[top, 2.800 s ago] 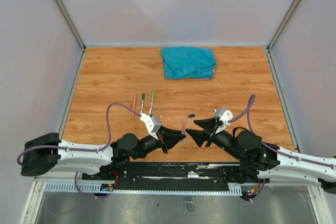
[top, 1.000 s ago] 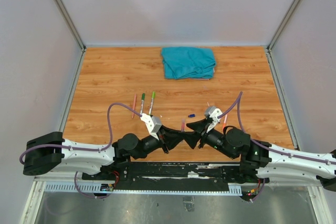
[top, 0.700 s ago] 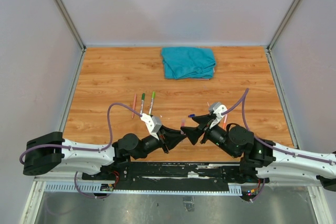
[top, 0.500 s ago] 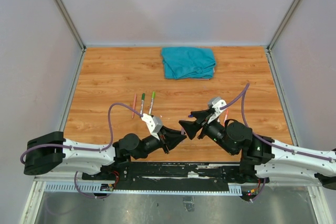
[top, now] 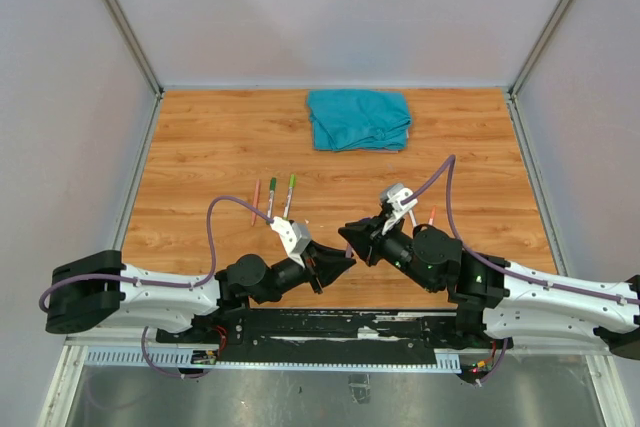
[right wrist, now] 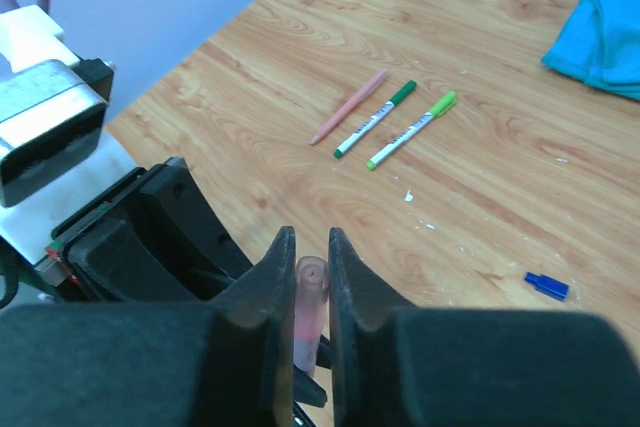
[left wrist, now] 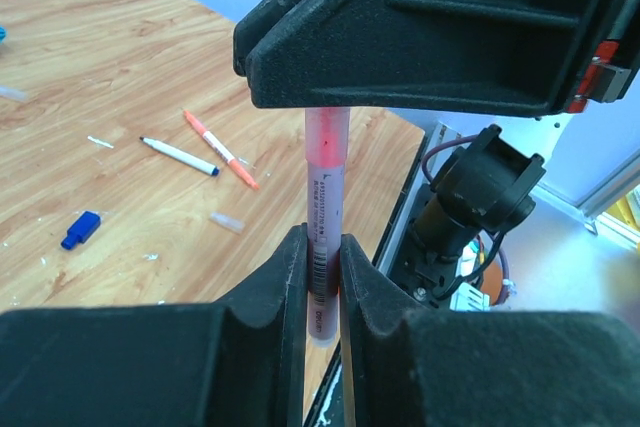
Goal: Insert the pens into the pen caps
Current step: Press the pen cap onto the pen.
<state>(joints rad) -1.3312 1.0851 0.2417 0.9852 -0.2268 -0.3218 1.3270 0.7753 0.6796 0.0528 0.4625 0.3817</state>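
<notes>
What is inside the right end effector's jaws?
The pink end of a pen, gripped lower down by the left end effector. The fingers cover the rest of that end.

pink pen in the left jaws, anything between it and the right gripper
Nothing visible: the right gripper is shut on the top end of the pink pen; the left gripper clamps its barrel below.

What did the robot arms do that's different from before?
The right gripper swung left and closed on the pink pen at its top. The left gripper kept holding that pen. The three pens, blue cap and cloth stayed put.
</notes>
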